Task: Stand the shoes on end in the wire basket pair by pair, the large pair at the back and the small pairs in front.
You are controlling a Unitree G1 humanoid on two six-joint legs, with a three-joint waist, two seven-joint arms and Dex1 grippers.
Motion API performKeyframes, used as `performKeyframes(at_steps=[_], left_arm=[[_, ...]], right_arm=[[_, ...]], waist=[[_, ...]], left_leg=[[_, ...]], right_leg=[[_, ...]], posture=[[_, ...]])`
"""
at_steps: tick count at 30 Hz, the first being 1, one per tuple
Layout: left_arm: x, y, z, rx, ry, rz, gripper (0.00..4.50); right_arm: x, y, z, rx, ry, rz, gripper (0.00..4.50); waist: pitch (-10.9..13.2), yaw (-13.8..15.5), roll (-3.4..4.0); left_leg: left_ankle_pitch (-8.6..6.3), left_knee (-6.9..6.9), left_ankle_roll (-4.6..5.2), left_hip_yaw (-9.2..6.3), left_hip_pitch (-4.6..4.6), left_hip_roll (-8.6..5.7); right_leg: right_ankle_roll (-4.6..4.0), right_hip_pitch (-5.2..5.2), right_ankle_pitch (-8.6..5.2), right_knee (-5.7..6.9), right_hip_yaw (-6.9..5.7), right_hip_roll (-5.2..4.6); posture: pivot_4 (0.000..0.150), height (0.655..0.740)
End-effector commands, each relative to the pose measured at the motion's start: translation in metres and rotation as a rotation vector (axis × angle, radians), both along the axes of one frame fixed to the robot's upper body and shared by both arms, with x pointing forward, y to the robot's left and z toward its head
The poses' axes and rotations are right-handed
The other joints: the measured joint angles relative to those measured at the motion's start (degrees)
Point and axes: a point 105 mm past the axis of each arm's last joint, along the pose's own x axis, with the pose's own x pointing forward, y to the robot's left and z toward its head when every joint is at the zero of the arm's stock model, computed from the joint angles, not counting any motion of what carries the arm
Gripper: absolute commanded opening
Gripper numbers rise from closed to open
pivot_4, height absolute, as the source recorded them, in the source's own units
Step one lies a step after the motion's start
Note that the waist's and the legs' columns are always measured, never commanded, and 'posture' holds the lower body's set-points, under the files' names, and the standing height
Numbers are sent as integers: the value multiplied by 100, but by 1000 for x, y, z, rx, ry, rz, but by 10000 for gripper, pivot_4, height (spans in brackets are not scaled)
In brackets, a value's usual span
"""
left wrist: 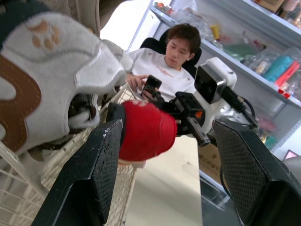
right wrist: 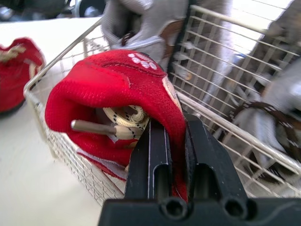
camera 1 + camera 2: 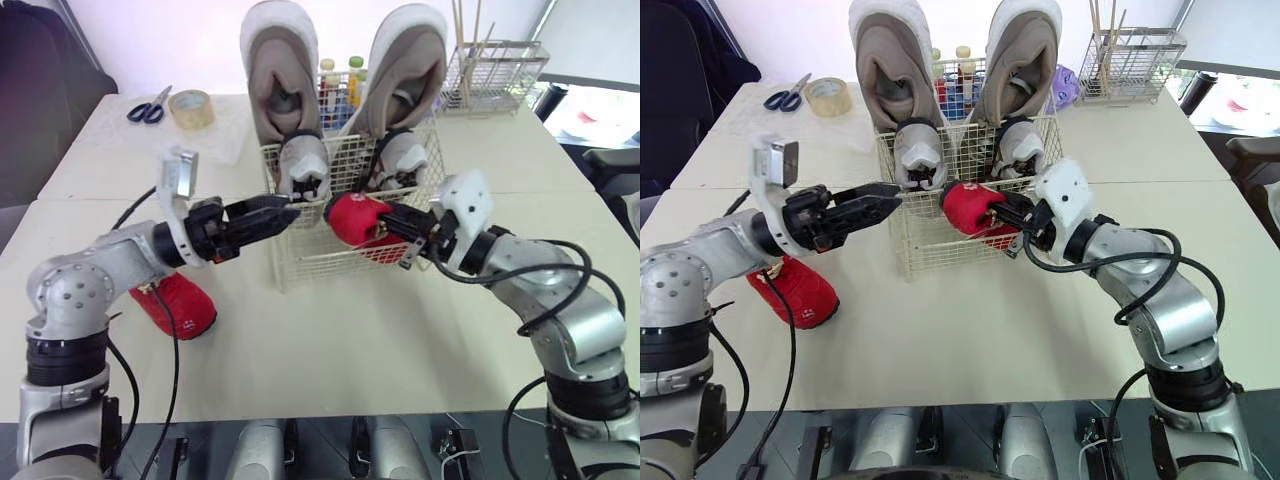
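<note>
**Cloth, wire and black plastic up close**

Here's the red shoe [image 2: 117, 89]: soft matt knit cloth, a woven cream lace, a stitched paw print on top. The right gripper [image 2: 170, 136] on it is smooth black plastic with a faint sheen. Over to the left gripper [image 3: 285, 210], whose pads [image 1: 94, 174] are rough, cross-hatched and dull black. The wire basket [image 3: 330, 255] is thin metal wire, coated white and smooth. The small grey shoe [image 1: 51, 80] looks fleecy, with a brown suede-like patch. The large shoes [image 3: 283, 70] are matt grey-brown fabric, fuzzy white at the edges. The table [image 3: 350, 340] is pale, smooth and matt. The tape roll [image 3: 191, 108] is glossy.
</note>
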Motion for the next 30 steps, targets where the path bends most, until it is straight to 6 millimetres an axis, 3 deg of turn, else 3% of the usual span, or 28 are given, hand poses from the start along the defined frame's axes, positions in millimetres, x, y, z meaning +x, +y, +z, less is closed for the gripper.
performKeyframes(at_steps=[1,7,16,23,24,26,28,30], left_arm=[[3,-5,8,-30,-45,-28,31738],[12,-14,6,-45,-38,-69,31738],[17,-18,6,-42,-43,-94,31738],[16,-15,6,-32,-48,-82,31738],[16,-15,6,-30,-49,-78,31738],[16,-14,7,-28,-51,-72,31738],[16,-12,7,-27,-51,-68,31738],[16,-11,7,-27,-50,-66,31738]], right_arm=[[-10,-21,25,69,-86,-157,183],[-20,-28,19,193,-34,-282,183],[-26,-36,-17,437,130,-427,183],[-28,-43,-42,394,183,-439,183],[-27,-45,-44,378,180,-439,6572],[-27,-44,-44,344,168,-424,12101],[-29,-40,-42,260,130,-372,20965],[-32,-39,-40,192,92,-338,20965]], waist=[[0,0,0],[-1,-17,-1],[-5,-14,-4],[-7,-16,-6],[-7,-17,-7],[-9,-20,-10],[-9,-36,-10],[-10,-49,-11]], left_leg=[[0,-1,0,1,0,0],[0,-3,0,1,0,0],[0,-5,0,1,0,-1],[0,-5,0,-1,0,0],[0,-5,0,-1,1,0],[0,-5,0,-2,1,0],[0,-5,0,-2,2,0],[0,-4,0,0,5,1]], right_leg=[[0,-1,0,0,0,0],[0,-3,0,0,0,2],[1,-2,-1,0,0,5],[1,-1,-1,-1,1,6],[1,0,-1,-2,1,6],[1,0,-1,-1,1,6],[1,0,-1,-1,2,6],[1,1,-1,0,5,6]], posture=[[1500,7400],[1500,7400],[1500,7400],[1500,7400],[1500,7400],[1500,7400],[1500,7400],[1500,7400]])
